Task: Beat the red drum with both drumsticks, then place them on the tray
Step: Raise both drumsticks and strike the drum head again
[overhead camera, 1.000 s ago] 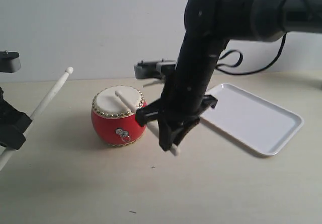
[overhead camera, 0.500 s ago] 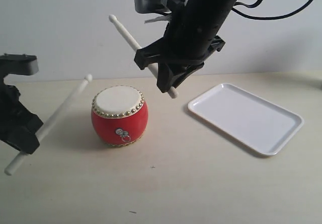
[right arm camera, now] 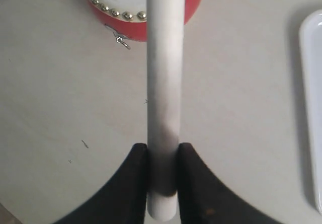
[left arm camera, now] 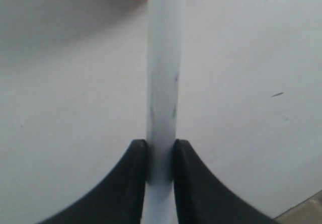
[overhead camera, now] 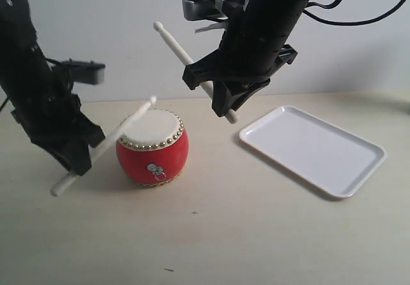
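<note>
The red drum [overhead camera: 152, 158] stands on the table left of centre, cream skin up. My left gripper [overhead camera: 82, 163] is low at the drum's left, shut on a pale drumstick [overhead camera: 118, 130] that slants up, its tip just over the skin's far edge. I cannot tell whether the tip touches. My right gripper [overhead camera: 221, 105] hangs above and right of the drum, shut on the other drumstick [overhead camera: 179, 48], tip raised high to the left. In the wrist views the left gripper [left arm camera: 161, 148] and the right gripper [right arm camera: 162, 151] each clamp a stick near its butt. The white tray [overhead camera: 359, 170] lies to the right.
The table is pale wood with a light wall behind. The right arm's dark body and cables fill the upper middle of the exterior view. The drum [right arm camera: 193, 7] and the tray's edge [right arm camera: 312, 108] show below the right stick.
A second ago the right stick lay on the drum skin; it has since lifted high. The left arm has swung in from the left and brought its stick's tip down to the drum.
</note>
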Controlling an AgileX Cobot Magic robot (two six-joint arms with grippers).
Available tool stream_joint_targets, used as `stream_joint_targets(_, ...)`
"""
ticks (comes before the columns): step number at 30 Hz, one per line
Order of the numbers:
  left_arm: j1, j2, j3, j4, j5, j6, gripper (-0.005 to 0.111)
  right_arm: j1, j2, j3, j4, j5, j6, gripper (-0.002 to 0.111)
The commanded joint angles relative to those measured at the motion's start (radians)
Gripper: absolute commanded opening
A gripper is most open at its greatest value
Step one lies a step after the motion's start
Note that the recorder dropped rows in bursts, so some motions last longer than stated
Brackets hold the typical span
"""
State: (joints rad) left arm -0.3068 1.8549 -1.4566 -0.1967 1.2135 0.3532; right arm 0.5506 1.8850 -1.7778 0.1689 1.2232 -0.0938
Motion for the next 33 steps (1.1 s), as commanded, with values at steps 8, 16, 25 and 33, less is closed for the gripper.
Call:
stream_joint_targets(8,0.038,-0.039,-0.014,0.028,0.008,0.01,0.0,-0.007,0.031,-0.003,0.012,-0.002,-0.017,0.0)
stream_joint_targets(16,0.158,-0.286,-0.01,0.034,0.008,0.01,0.0,0.02,0.189,-0.003,0.183,-0.002,-0.047,0.0)
stream_joint_targets(25,0.162,-0.335,-0.01,0.035,0.008,0.012,0.0,0.023,0.214,0.079,0.236,-0.002,-0.035,0.0)
stream_joint_targets(33,0.129,-0.294,0.0,-0.042,0.008,0.059,0.0,0.018,0.018,0.072,0.031,-0.002,-0.006,0.0)
